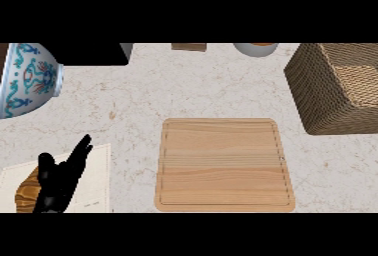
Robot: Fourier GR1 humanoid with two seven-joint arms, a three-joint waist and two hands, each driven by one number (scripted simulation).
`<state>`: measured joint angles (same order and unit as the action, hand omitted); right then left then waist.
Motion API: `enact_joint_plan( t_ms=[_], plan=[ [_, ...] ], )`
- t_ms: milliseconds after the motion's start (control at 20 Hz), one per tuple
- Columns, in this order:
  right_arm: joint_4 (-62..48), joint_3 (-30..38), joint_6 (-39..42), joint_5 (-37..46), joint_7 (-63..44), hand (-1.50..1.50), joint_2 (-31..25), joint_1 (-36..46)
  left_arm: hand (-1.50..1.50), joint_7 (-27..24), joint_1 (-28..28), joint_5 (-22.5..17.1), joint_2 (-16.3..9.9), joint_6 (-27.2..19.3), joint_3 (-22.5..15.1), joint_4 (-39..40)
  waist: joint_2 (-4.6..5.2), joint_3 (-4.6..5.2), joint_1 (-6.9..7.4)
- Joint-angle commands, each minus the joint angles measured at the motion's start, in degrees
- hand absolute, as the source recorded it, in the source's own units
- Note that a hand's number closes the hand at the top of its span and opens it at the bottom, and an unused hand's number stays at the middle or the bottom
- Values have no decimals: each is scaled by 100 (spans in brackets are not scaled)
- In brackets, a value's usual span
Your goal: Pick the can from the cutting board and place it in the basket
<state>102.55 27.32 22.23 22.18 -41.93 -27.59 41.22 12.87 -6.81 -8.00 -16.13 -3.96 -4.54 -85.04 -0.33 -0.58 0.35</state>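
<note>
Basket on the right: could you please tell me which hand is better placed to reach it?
Probably the right, though it is out of view: the basket sits on its side. The left hand rests open to the left of the cutting board.

Bare cutting board (224,165) mid-counter, woven basket (325,95) at far right, open left robot hand (60,177) lower left.

kitchen | marble counter (184,85) | wooden cutting board (224,165) | wicker basket (336,90) | patterned bowl (26,77)

marble counter (148,95), cutting board (224,165), basket (336,90)
</note>
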Motion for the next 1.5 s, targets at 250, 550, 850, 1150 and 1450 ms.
enact_joint_plan(
  t_ms=[250, 550, 850, 1150, 1450],
  plan=[
    [-2141, 144, -292, 193, 1493, 150, -709, 237, 0, 366, 74, -84, -93, 215, 152, 364, 67, 57, 52],
    [-3371, 492, -738, -4, 2266, 150, -650, 246, 0, 6, -116, 116, 117, 106, 57, 500, 74, 55, 57],
    [-4323, 736, -1028, -226, 2690, 150, -724, 510, 0, 331, -153, 151, 206, 64, -52, 145, 70, 52, 86],
    [-5386, 697, -1337, -152, 3746, 150, -838, 489, 0, 379, -135, 335, 301, -58, -99, 77, 77, 51, 98],
    [-5739, 49, -1887, 938, 4083, 150, -1153, 84, 0, 331, -22, 264, 313, 43, -16, 289, 93, 53, 99]
  ],
)
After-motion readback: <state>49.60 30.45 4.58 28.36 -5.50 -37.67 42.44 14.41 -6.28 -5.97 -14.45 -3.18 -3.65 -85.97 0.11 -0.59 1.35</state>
